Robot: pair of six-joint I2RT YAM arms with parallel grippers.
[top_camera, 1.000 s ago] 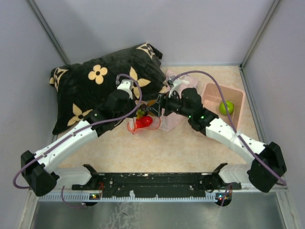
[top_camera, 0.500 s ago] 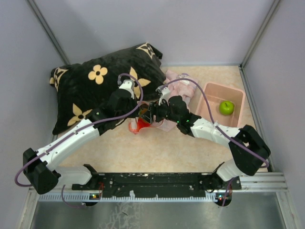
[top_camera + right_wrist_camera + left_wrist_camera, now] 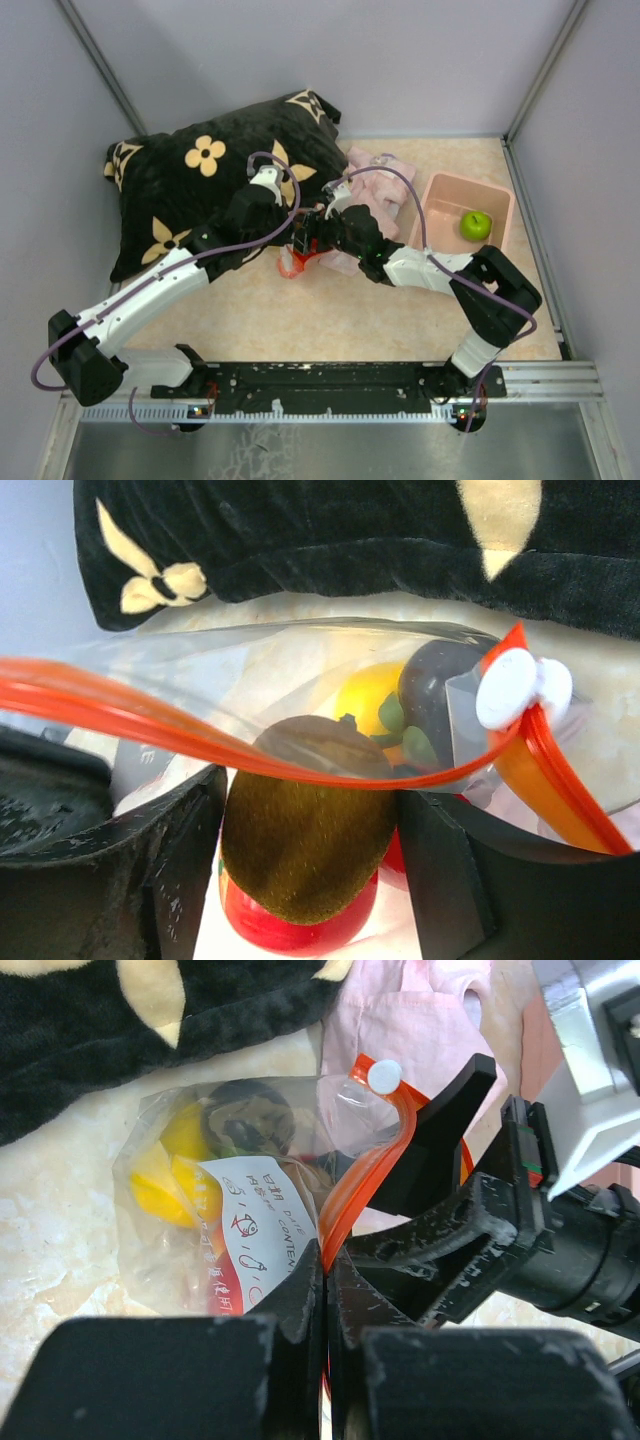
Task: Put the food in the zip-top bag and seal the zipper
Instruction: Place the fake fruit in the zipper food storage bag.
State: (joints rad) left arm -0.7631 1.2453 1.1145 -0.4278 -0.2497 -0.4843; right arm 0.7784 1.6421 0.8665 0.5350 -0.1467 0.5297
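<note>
The zip-top bag point(image 3: 215, 1200) lies on the table point(image 3: 300, 320), just in front of the black pillow point(image 3: 200, 185) with beige flower and star shapes, and touching the pale pink cloth point(image 3: 375, 190). On its side there is a white label point(image 3: 260, 1230). The printed words on it look like "DATE" and "CONTENTS". Under them there is red handwriting, which I cannot read.

The left gripper point(image 3: 322, 1260) has its jaws pressed together on the zipper point(image 3: 345, 1200), the orange-red strip, and holds it up at the mouth. A white slider point(image 3: 520, 688) sits near one end of the strip.

The right gripper point(image 3: 310, 790) is at the mouth of the bag with its jaws apart. A brown fruit point(image 3: 305, 840) fills the gap between them, with a red fruit point(image 3: 285, 925) under it. I cannot tell if the jaws press on the brown fruit or only stand beside it.

Inside the bag there are a yellow fruit point(image 3: 362, 695) and a dark fruit point(image 3: 440, 685).

A green fruit point(image 3: 476, 225) is alone in the pink bin point(image 3: 440, 195), well apart from the bag.
</note>
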